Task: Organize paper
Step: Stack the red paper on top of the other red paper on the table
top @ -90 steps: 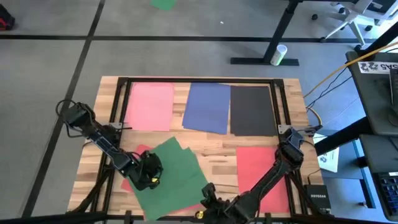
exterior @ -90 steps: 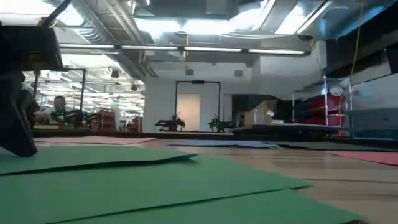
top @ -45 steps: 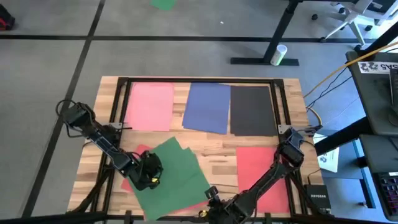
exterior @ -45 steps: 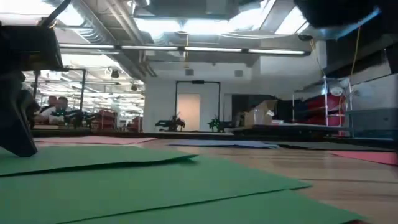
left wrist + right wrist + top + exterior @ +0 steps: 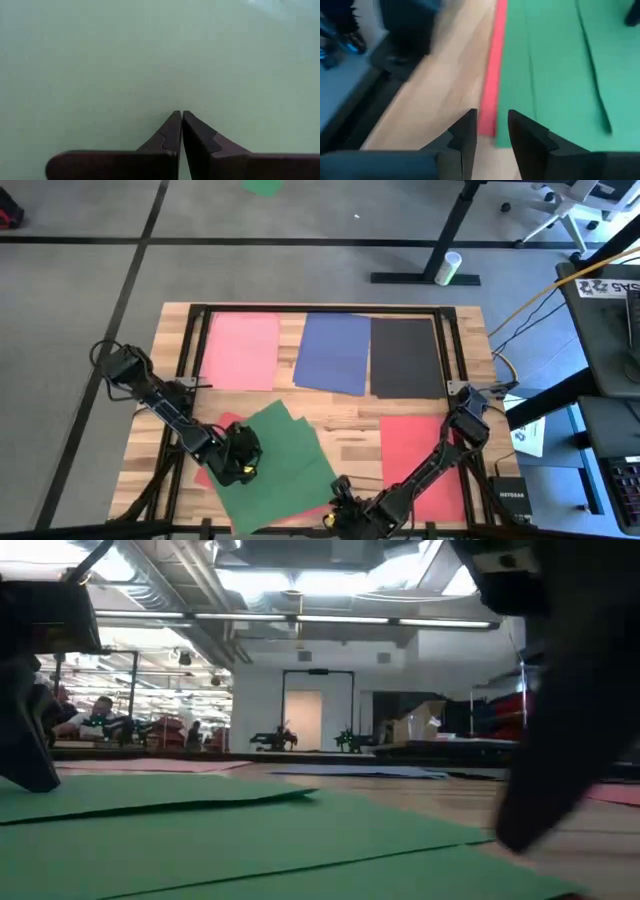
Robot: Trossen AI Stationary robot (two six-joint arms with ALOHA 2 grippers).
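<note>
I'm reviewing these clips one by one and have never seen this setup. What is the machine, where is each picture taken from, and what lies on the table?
Two dark robot arms work at a wooden table; each ends in a two-finger tool. One picture looks straight down, one looks level across the tabletop, and two come from cameras on the wrists. Pink, blue, black and red paper sheets lie flat. The left tool, fingers shut, presses on the green sheets. The right tool, slightly open, hovers at their near edge, holding nothing.
</note>
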